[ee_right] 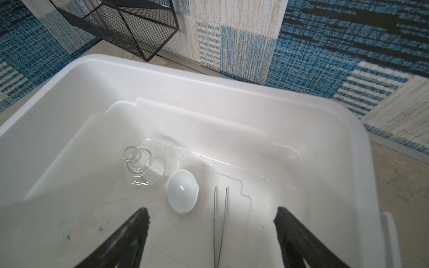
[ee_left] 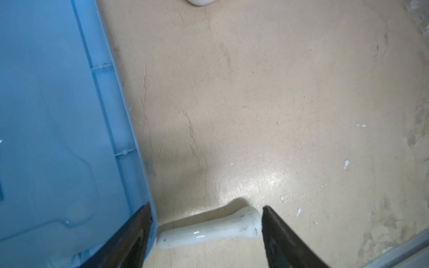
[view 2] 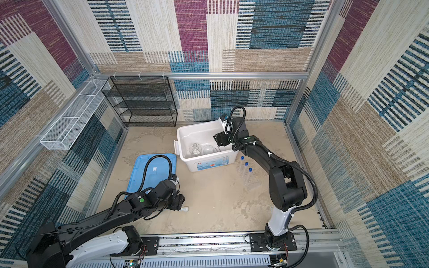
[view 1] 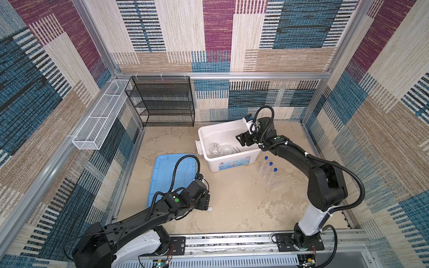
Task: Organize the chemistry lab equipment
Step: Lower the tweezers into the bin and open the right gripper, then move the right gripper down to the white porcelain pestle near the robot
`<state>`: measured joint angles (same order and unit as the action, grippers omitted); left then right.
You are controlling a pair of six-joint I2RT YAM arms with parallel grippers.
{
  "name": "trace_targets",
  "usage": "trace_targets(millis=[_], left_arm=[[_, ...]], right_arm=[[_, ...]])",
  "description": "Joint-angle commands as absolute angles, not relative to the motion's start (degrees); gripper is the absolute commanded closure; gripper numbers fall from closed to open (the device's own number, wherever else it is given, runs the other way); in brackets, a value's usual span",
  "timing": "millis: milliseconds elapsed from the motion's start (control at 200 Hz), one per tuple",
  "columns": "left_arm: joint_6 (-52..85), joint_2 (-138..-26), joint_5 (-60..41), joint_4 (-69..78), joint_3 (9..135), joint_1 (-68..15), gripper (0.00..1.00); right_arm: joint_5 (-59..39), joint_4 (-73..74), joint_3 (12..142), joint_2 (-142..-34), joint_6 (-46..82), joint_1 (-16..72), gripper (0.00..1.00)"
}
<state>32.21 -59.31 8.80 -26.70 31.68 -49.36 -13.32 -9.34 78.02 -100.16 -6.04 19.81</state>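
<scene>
A white pestle (ee_left: 209, 228) lies on the table beside the blue lid; only its tip (view 1: 210, 208) shows in both top views. My left gripper (ee_left: 206, 207) is above it, jaws open: the fingers are still over the pestle, touching neither end. My right gripper (ee_right: 211, 209) hangs open and empty over the white bin (view 1: 202, 137). In the bin sit a clear glass flask (ee_right: 144, 162), a small white bowl (ee_right: 182, 193) and metal tweezers (ee_right: 220, 227). Three blue-capped test tubes (view 1: 268, 170) lie on the table right of the bin.
The blue lid (view 1: 167, 171) lies flat left of the bin, with its edge below my left gripper's finger. A black wire rack (view 1: 162, 102) stands at the back wall. A white wire basket (view 1: 99, 118) hangs on the left wall.
</scene>
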Motion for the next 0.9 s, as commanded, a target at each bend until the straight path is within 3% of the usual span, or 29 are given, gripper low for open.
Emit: trace_targets(millis=[0,165,376,536,716,896], left_arm=[[35.1,-60.0,7.8,-28.7,31.4,-50.9,0.29],[39.8,-58.0,10.9,-31.5,31.1,-52.0,0.31],[44.7,-45.4,17.5,-30.8,27.9,-51.9,0.15],[46.7,-38.9,25.9,-35.7,27.5,-51.6,0.01],[48.1,-31.9,33.6,-39.9,26.8,-48.8,0.01],[46.8,-26.3,31.5,-39.8,24.7,-41.1,0.01]], right_arm=[[-13.6,-5.1,76.8,-97.8,-5.0,19.8,0.09],[-17.2,-4.3,74.0,-94.5,-5.8,19.8,0.10],[-22.0,-2.8,67.6,-87.6,-5.6,21.9,0.16],[-17.1,-3.0,62.4,-83.0,-7.9,30.4,0.17],[-17.6,-1.4,56.3,-80.2,-9.3,39.7,0.19],[-20.3,3.2,51.1,-82.3,-10.4,49.4,0.23]])
